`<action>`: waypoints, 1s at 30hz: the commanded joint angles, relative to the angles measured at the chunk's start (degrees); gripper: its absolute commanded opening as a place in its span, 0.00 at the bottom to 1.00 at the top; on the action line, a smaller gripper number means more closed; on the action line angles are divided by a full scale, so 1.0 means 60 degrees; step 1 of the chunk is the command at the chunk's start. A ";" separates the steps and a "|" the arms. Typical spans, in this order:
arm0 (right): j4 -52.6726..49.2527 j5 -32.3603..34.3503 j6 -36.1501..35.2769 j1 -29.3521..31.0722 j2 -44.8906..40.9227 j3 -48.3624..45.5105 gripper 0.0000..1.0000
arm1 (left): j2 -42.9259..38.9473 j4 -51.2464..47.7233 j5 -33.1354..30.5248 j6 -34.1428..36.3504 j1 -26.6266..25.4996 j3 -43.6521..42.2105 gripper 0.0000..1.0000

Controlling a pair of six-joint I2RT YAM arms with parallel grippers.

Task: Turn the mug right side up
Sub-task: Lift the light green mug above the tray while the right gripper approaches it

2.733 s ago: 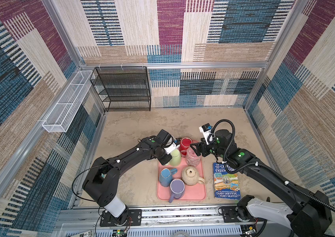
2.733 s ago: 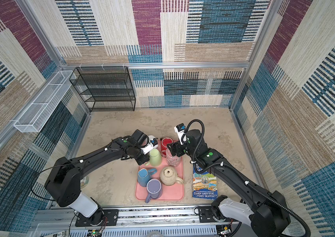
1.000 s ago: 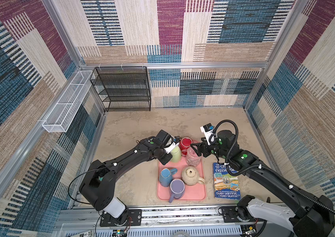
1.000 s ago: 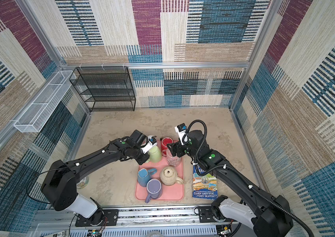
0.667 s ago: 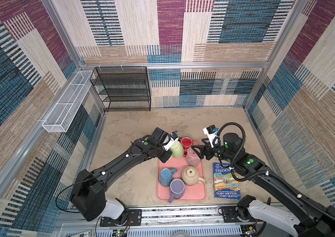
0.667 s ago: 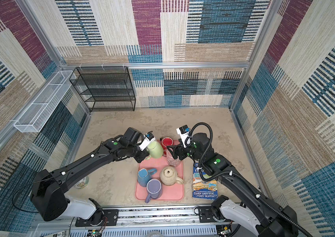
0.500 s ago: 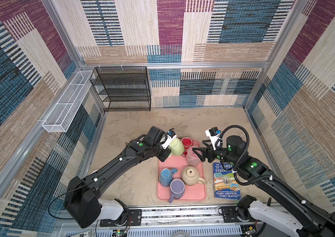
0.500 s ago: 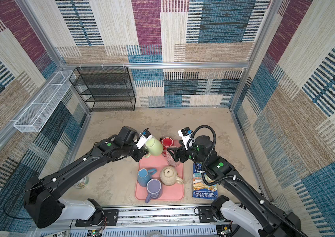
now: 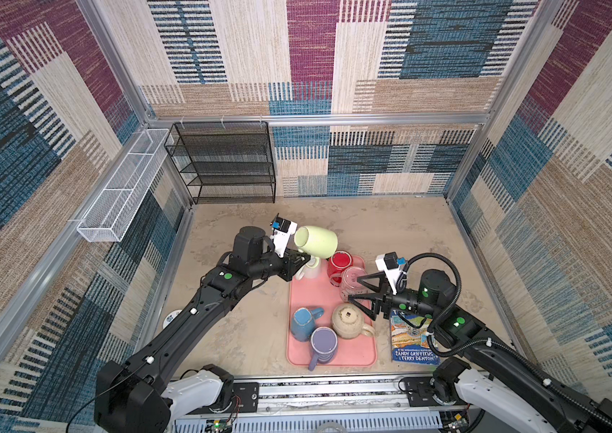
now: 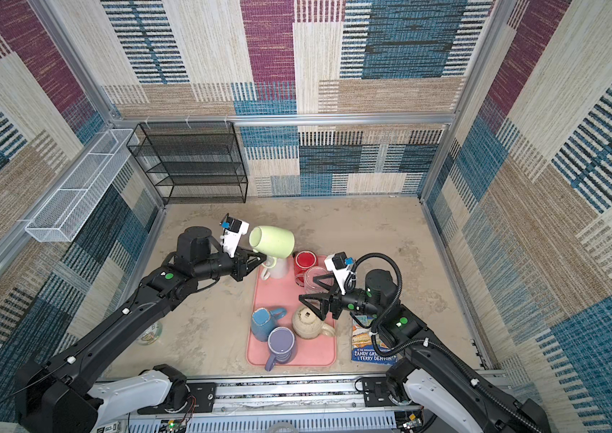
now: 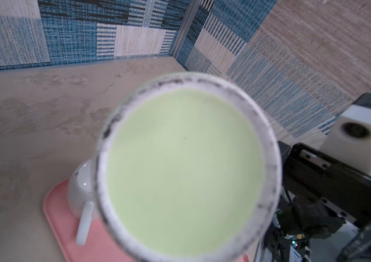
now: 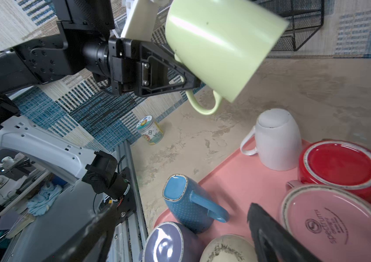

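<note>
The light green mug (image 9: pixel 317 241) (image 10: pixel 274 240) hangs in the air above the far left corner of the pink tray (image 9: pixel 313 296), tipped onto its side. My left gripper (image 9: pixel 306 258) (image 12: pixel 199 85) is shut on its handle. The mug's green base with its speckled white ring (image 11: pixel 184 172) fills the left wrist view and hides the jaws there. In the right wrist view the mug (image 12: pixel 220 45) tilts with its mouth pointing away from the left arm. My right gripper (image 9: pixel 353 288) (image 12: pixel 182 205) stands open and empty over the tray, beside the pink mug (image 9: pixel 353 279).
On the tray stand upside-down white (image 9: pixel 310 270), red (image 9: pixel 340 262), blue (image 9: pixel 302 322), purple (image 9: pixel 323 343) and beige (image 9: pixel 349 320) mugs. A book (image 9: pixel 413 341) lies right of the tray, and a small jar (image 10: pixel 150 331) sits at the left. A black wire rack (image 9: pixel 225 161) stands at the back.
My left arm has lifted the green mug off the tray, up and toward the back left, tipping it onto its side. The right gripper has moved toward the near side of the tray and opened wider.
</note>
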 commanded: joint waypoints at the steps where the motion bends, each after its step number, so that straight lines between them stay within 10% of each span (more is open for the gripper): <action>1: 0.2356 -0.0719 0.0865 -0.0038 0.0329 -0.0088 0.92 | 0.0181 0.3358 0.1490 -0.1527 0.0085 0.0030 0.00; 19: 0.7109 -0.1249 0.3868 -0.1152 0.3151 0.1014 0.89 | 0.1516 1.0974 0.2208 -0.6405 0.0250 -0.1061 0.00; 30: 0.7690 -0.1930 0.4479 -0.1166 0.4749 0.2698 0.66 | 0.1260 1.1410 0.2392 -0.6716 0.0246 -0.1161 0.00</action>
